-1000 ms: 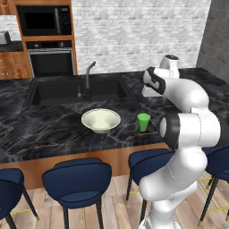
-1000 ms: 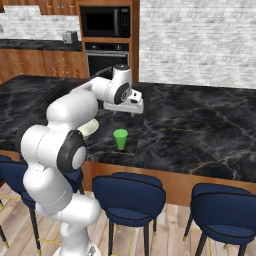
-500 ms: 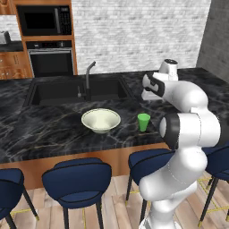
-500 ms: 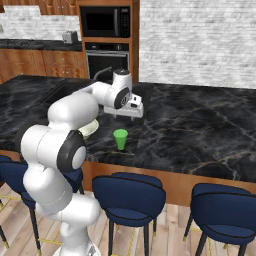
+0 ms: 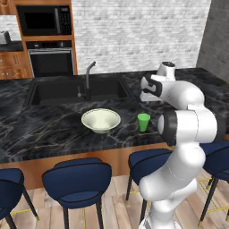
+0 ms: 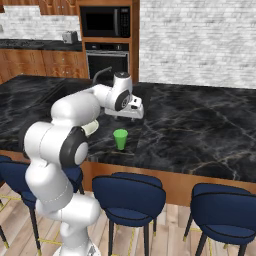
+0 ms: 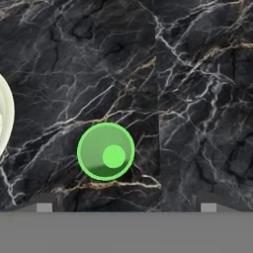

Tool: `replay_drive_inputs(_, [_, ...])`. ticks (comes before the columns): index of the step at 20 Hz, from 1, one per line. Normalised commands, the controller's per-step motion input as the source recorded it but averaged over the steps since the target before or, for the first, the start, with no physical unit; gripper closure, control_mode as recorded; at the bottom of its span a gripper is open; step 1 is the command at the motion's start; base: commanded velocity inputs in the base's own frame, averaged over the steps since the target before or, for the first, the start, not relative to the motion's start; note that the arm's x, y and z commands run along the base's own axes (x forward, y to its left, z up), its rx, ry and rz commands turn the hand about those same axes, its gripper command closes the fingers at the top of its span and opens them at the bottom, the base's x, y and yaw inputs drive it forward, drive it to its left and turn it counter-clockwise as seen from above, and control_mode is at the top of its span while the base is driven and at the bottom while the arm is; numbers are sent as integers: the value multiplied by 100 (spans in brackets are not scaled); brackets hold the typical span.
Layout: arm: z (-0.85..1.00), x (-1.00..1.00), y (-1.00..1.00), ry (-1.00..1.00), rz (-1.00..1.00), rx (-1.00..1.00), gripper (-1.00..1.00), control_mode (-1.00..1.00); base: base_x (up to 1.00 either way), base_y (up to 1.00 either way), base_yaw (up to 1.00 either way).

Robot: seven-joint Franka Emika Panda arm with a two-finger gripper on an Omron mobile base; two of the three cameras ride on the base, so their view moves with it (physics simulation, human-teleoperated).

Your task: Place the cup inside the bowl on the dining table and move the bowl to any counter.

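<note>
Ideally the wide-open, empty pincer [image 7: 123,205] shifts toward eleven o'clock (hand view) to centre over the cup [image 7: 105,151] before descending.

Glossy ceramic bowl [image 5: 101,120] on polished black marble dining table [image 5: 44,129]
</note>
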Motion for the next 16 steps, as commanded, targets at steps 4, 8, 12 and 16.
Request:
replay_drive_inputs(4, [-8,13,0,0,0,0,-100,-100,0,0,0])
replay_drive_inputs(8, [-12,4,0,0,0,0,-100,-100,0,0,0])
replay_drive_inputs(12, [-15,1,0,0,0,0,-100,-100,0,0,0])
replay_drive_inputs(16, [-17,1,0,0,0,0,-100,-100,0,0,0])
